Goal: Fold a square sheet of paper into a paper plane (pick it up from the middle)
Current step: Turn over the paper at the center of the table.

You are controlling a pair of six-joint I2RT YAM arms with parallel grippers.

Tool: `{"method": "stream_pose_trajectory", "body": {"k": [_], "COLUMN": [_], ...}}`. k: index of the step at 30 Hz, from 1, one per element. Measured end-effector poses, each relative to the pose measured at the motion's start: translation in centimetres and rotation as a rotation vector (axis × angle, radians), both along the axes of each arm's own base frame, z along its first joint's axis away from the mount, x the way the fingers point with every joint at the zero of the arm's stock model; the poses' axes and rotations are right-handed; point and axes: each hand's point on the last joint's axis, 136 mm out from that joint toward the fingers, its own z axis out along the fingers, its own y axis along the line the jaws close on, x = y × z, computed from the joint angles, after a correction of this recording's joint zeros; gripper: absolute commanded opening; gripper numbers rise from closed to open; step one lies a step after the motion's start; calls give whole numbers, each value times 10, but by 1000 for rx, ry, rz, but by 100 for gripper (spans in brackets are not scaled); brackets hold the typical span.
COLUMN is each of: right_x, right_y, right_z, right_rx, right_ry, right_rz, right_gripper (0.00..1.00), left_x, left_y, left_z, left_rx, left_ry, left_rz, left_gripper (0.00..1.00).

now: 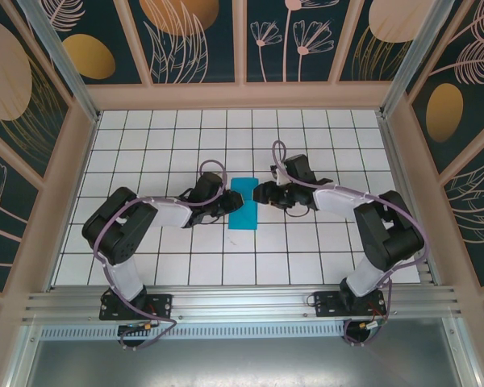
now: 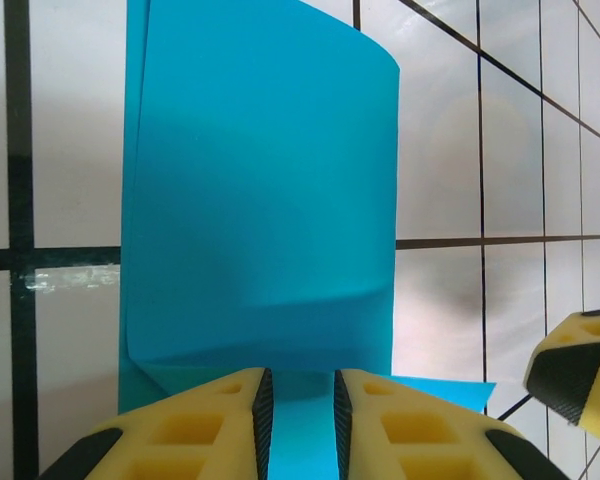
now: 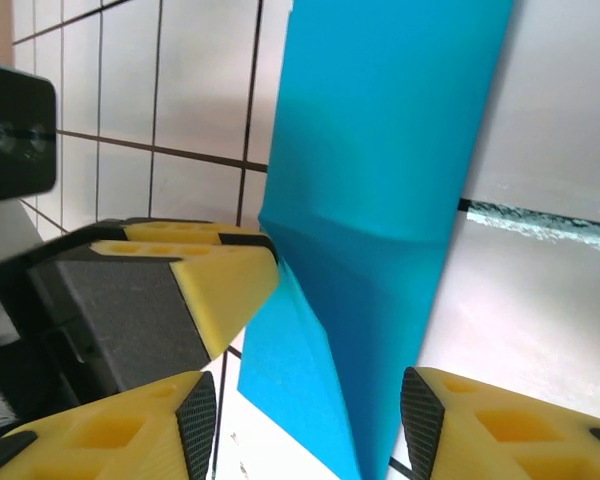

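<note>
Two robot claws meet at the centre of a white tiled surface point(image 1: 145, 145), on either side of a bright blue sheet of paper point(image 1: 244, 205) folded into a narrow strip. At the paper's 9 o'clock, the left claw point(image 2: 300, 405) is partly open at its edge, where the top layer lifts. At 3 o'clock, the right claw point(image 3: 308, 400) has its fingers spread, with the paper's edge between them.

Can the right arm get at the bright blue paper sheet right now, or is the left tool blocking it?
Probably yes. The right tool is open with an edge of the thin cyan-blue paper sheet between its fingers. The left tool meets the sheet from the opposite side, close by but not blocking.
</note>
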Motion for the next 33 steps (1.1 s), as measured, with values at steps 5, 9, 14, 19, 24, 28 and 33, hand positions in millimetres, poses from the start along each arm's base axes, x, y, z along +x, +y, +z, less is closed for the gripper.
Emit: {"method": "stream_pose_trajectory", "body": {"k": [5,9,14,19,24,28,33], "right_x": [-4,-4,-1,2,2,3,6], "right_y": [2,4,8,12,13,15,21], "right_z": [-14,-30,-42,-43,-44,-42,-35], "right_rx": [-17,-36,-48,-38,-29,-12,27], "right_ry": [29,66,90,90,102,102,93], "right_rz": [8,10,12,12,1,1,5], "right_gripper": [53,50,48,45,43,43,43], "left_x": [-1,-1,0,0,0,0,-1], "left_y": [1,0,-1,-1,-1,-1,-1], "left_z": [-8,-10,-9,-10,-9,-9,-9], "left_rx": [14,16,15,16,16,16,16], "left_ry": [15,16,14,13,12,12,12], "left_rz": [-2,-7,-13,-15,-15,-15,-14], "left_gripper": [27,27,27,27,27,27,27]}}
